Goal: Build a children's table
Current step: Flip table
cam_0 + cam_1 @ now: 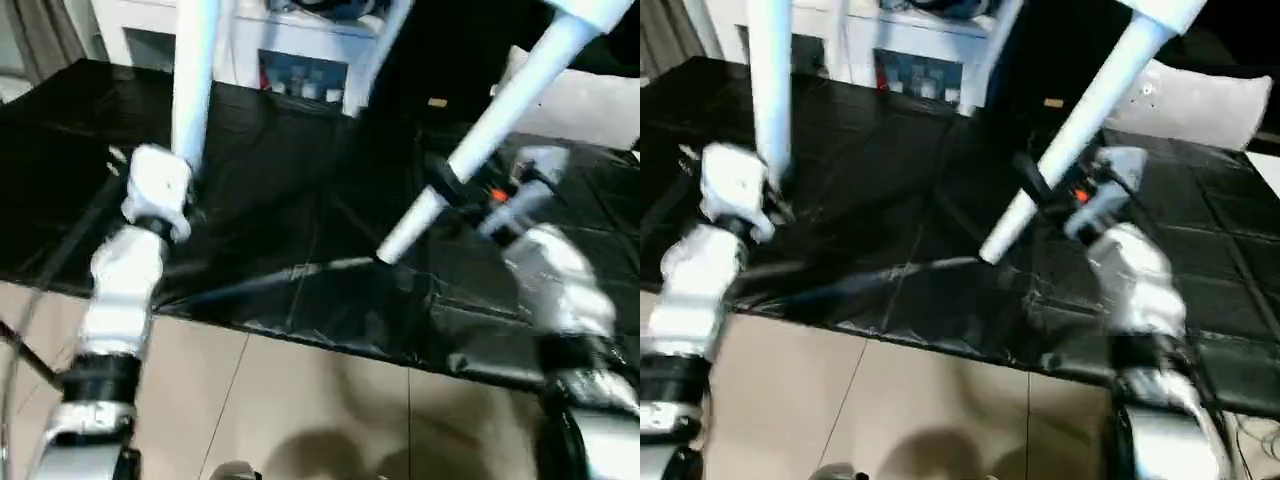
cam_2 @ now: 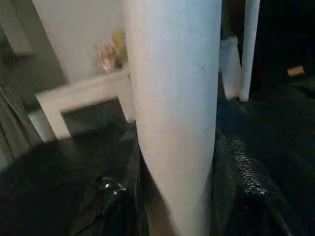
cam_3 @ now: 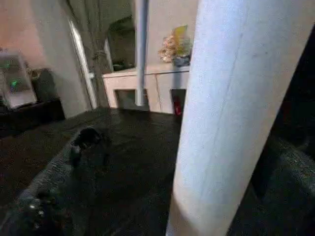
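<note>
White table legs, at least 3 of them, rise above the black-covered work table (image 1: 300, 200) in the head views. One leg (image 1: 192, 80) stands nearly upright on the robot's left, running out of the picture's upper edge; its lower end sits in the left gripper (image 1: 185, 205), whose black fingers are closed around it at a narrow spread. In the left wrist view the same leg (image 2: 174, 113) rises right in front of the camera, with a black finger (image 2: 110, 196) beside its base.

A second leg (image 1: 500, 125) slants from the upper right down toward the middle, its thin end (image 1: 395, 248) hanging just above the black cover. The right gripper (image 1: 470, 195) meets it partway along: a black finger (image 1: 442, 178) crosses the shaft, and the jaws stand wide around the leg, so it is unclear whether they press it or only bracket it. In the right wrist view this leg (image 3: 236, 113) looms close.

A third thin leg (image 1: 988, 50) stands farther back, in front of the white cabinet (image 1: 290, 50). Pale floor tiles (image 1: 300, 400) lie below the table's near edge.
</note>
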